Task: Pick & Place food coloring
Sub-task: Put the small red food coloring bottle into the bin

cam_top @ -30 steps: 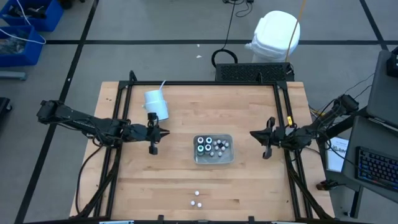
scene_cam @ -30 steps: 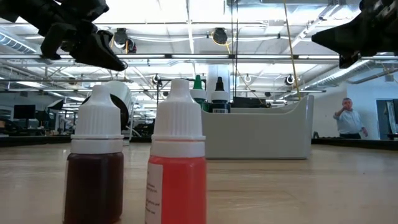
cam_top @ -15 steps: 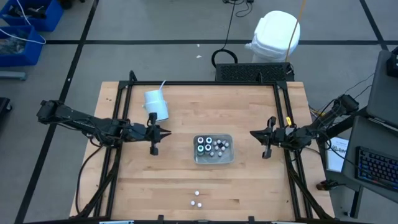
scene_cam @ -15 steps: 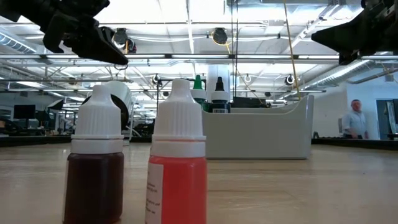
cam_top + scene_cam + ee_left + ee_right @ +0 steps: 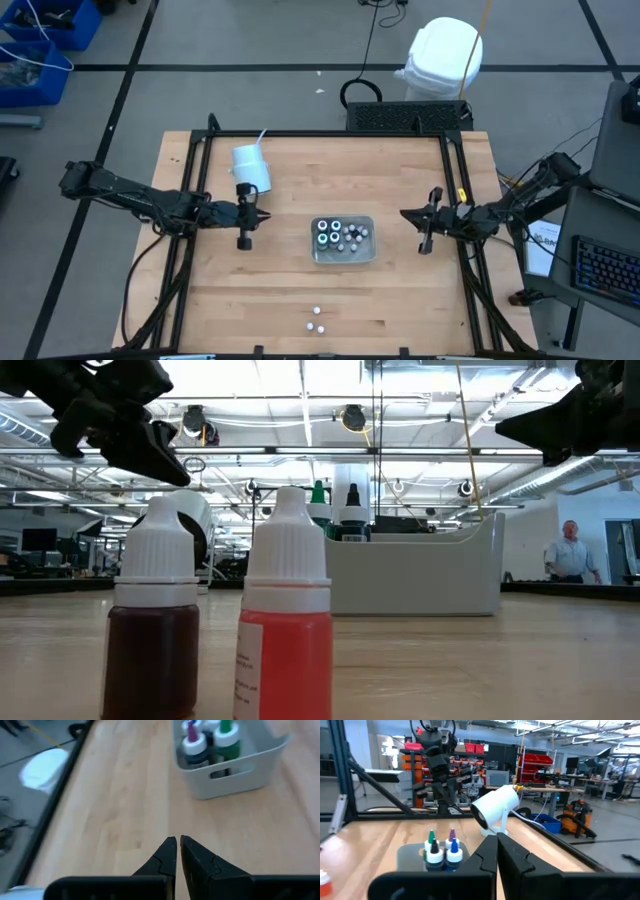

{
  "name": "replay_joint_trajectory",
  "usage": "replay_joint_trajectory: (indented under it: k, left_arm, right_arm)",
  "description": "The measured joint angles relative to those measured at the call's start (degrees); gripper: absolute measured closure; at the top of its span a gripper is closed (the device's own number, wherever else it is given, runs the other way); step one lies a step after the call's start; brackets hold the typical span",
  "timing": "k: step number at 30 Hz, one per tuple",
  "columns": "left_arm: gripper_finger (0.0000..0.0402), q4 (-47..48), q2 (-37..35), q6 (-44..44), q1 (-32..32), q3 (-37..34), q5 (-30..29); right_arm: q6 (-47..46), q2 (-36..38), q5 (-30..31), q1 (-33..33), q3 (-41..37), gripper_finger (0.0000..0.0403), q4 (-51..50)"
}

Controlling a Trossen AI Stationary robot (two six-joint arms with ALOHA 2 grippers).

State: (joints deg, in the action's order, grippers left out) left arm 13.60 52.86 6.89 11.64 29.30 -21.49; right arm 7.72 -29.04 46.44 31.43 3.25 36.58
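Observation:
Several food coloring bottles (image 5: 338, 234) stand upright in a pale tray (image 5: 366, 252) at the table's middle. Three more small bottles (image 5: 316, 318) stand on their bases near the front edge; the low view shows two of them close up, one dark brown (image 5: 154, 628) and one red (image 5: 285, 630), both white-capped. My left gripper (image 5: 268, 213) hovers left of the tray, slanting down toward it, shut and empty (image 5: 177, 840). My right gripper (image 5: 403, 214) hovers right of the tray, about level, shut and empty (image 5: 496, 838).
A white lamp with a cable stands on its base at the table's far left, behind my left gripper. A black frame (image 5: 330, 133) runs along the table's far and side edges. Bare wood lies between the tray and the three front bottles.
My left gripper has tipped a little downward, its fingertips sinking slightly in the low view. My right gripper has rolled slightly about its own pointing line. No bottle has moved.

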Motion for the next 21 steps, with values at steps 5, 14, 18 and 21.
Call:
replay_joint_trajectory:
  k: [5, 14, 18, 21]
  left_arm:
    - [0.0371, -4.4, 0.0, 1.2, 0.1, 0.0, 5.7]
    - [0.0371, -12.7, 0.0, 6.3, 0.0, 0.0, 5.5]
    - [0.0371, -14.1, 0.0, 2.7, 0.0, 0.0, 5.4]
    - [0.0371, -13.0, 0.0, -0.2, 0.0, 0.0, 5.4]
  right_arm:
    - [3.7, 0.0, 0.0, -2.7, 0.0, 0.0403, 0.3]
    - [7.0, 0.0, -13.3, -9.2, 0.0, 0.0403, 5.1]
    - [3.5, 0.0, -27.4, -11.3, 0.0, 0.0403, 4.6]
    - [0.8, -0.3, -34.4, -12.0, 0.0, 0.0403, 3.7]
